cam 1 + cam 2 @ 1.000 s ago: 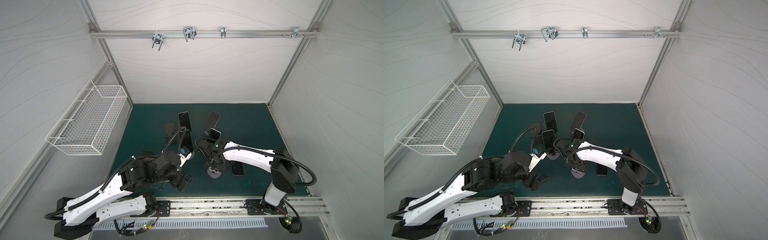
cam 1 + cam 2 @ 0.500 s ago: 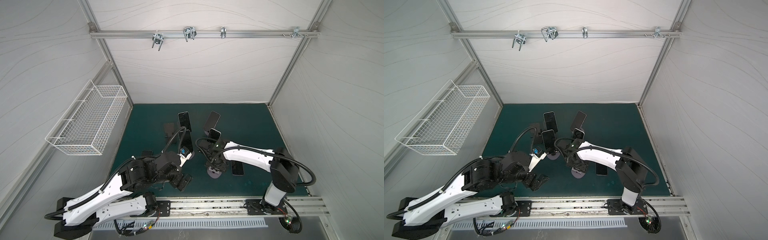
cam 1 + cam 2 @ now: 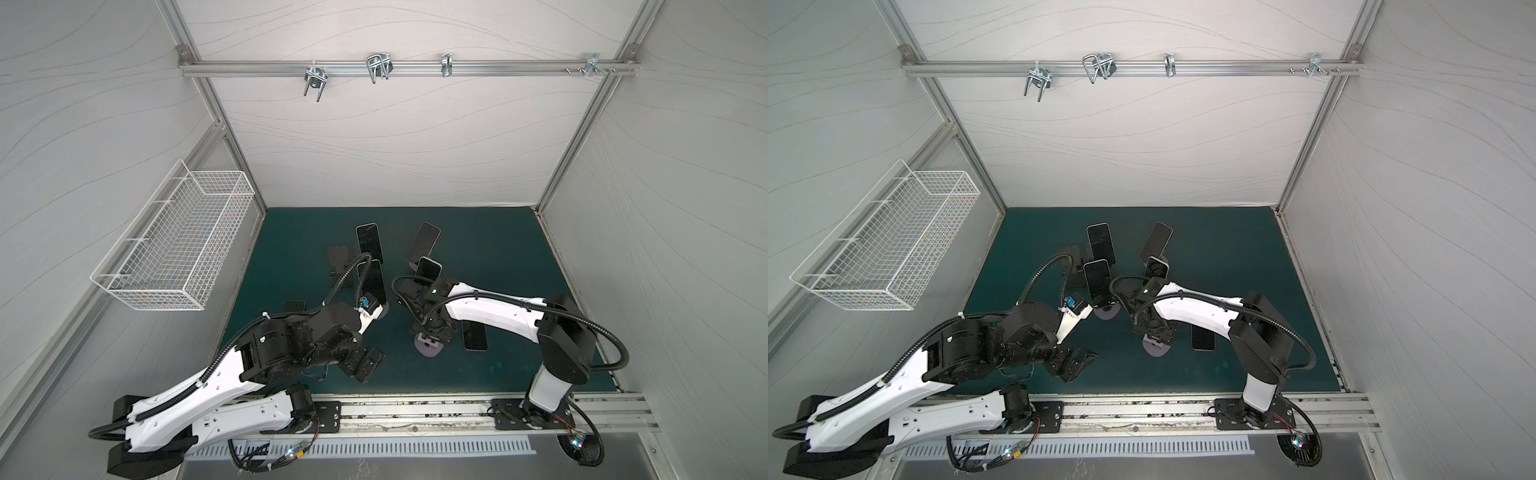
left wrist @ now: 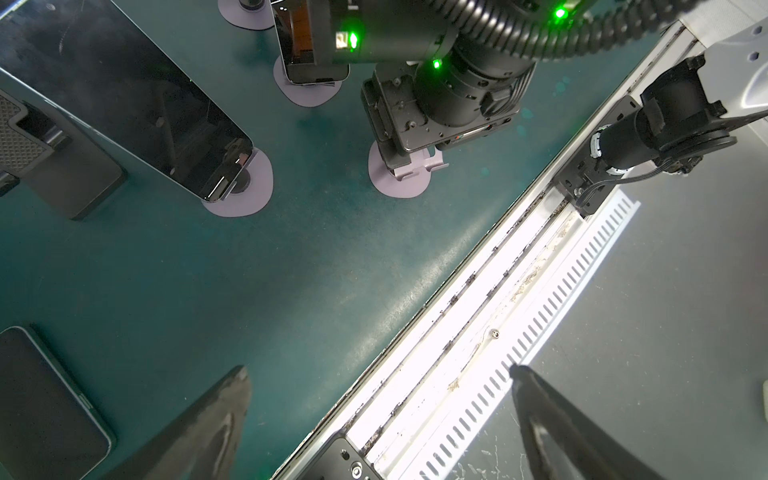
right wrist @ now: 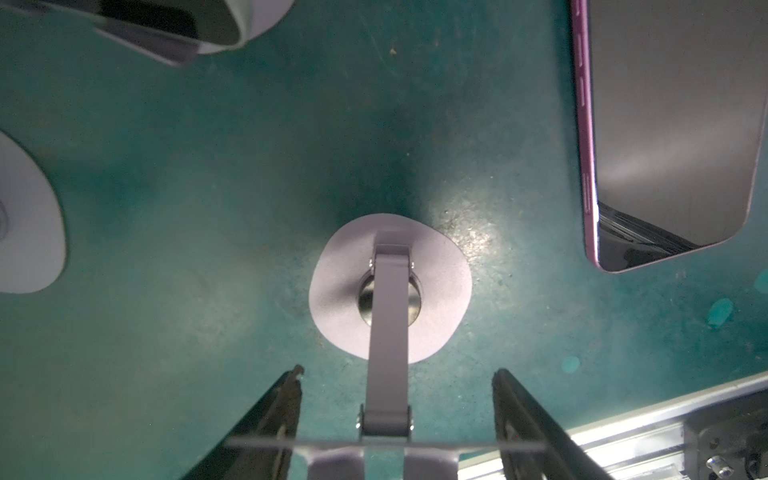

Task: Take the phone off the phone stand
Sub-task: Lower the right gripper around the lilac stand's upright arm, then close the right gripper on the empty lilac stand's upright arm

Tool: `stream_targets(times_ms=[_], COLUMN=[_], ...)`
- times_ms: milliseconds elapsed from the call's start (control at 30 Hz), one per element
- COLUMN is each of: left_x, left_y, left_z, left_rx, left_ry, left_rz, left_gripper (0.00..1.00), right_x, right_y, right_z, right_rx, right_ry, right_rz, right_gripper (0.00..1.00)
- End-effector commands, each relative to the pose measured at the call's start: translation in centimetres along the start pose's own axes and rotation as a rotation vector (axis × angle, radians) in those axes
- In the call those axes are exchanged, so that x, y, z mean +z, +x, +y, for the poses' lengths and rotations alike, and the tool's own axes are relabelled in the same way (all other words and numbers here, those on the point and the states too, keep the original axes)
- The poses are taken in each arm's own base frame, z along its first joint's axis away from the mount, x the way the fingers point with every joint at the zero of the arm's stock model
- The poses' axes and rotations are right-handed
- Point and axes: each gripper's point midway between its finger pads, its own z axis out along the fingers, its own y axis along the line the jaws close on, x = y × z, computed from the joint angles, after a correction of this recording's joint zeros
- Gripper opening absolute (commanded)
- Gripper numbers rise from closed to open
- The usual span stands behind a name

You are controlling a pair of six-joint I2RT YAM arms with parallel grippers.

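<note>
Left pincer [image 4: 378, 369]: spread wide, empty, over the mat [image 4: 208, 270] by the front rail.
Propped phone [image 3: 371, 282]: on its stand, straight beyond my left pincer toward the back wall; long axis front to back; left arm nearer.
Right pincer [image 5: 398, 370]: partway open, astride the empty stand [image 5: 340, 299], gripping nothing I can see.
Flat phone [image 5: 665, 124]: off, just beside that stand.

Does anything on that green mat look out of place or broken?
One stand, straddled by the right gripper, holds no phone, while a purple-edged phone lies flat on the mat beside it. Nothing looks spilled or toppled; damage is too small to judge.
</note>
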Motion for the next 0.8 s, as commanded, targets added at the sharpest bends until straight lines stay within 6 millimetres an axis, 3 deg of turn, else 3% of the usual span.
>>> stream_targets(times_ms=[0, 767], left_x=[-0.45, -0.49], left_y=[-0.76, -0.84], left_z=[-0.08, 0.17], left_rx=[-0.014, -0.015], left_ry=[0.003, -0.010], left_rz=[-0.036, -0.044], left_gripper=[0.99, 0.99], right_x=[0.42, 0.37], right_y=[0.05, -0.45], right_z=[-0.68, -0.58], right_rx=[0.017, 0.003], right_ry=[0.018, 0.008], right_rz=[0.012, 0.012], right_gripper=[0.74, 0.67])
